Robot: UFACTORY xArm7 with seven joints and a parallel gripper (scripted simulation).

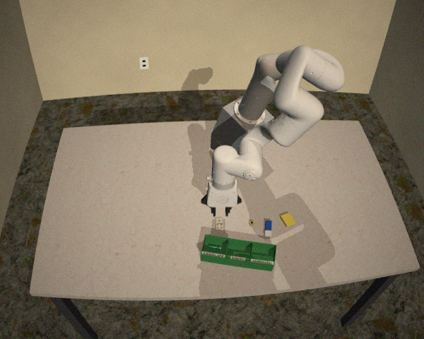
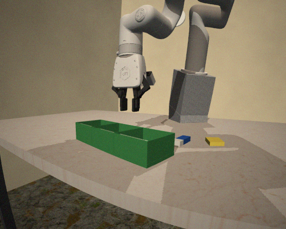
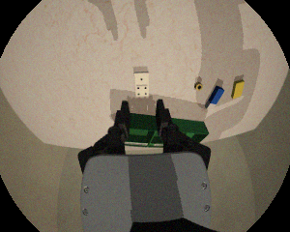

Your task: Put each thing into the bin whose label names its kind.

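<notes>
A green bin (image 1: pixel 238 251) with three labelled compartments stands near the table's front; the labels are too small to read. A white domino-like tile (image 1: pixel 219 223) lies just behind its left end. To the right lie a small yellow and black thing (image 1: pixel 251 222), a blue and white block (image 1: pixel 268 227) and a flat yellow block (image 1: pixel 287 219). My gripper (image 1: pixel 219 211) hangs above the table just behind the tile, pointing down, fingers partly open and empty. In the side view the gripper (image 2: pixel 129 108) is well above the bin (image 2: pixel 124 140), which hides the tile. In the wrist view the tile (image 3: pixel 141 83) shows beyond the fingertips.
The arm's grey base (image 2: pixel 191 96) stands behind the objects. The left bin compartment seems to hold a small green thing (image 1: pixel 214 246). The blue block (image 2: pixel 182 140) and the yellow block (image 2: pixel 214 141) lie right of the bin.
</notes>
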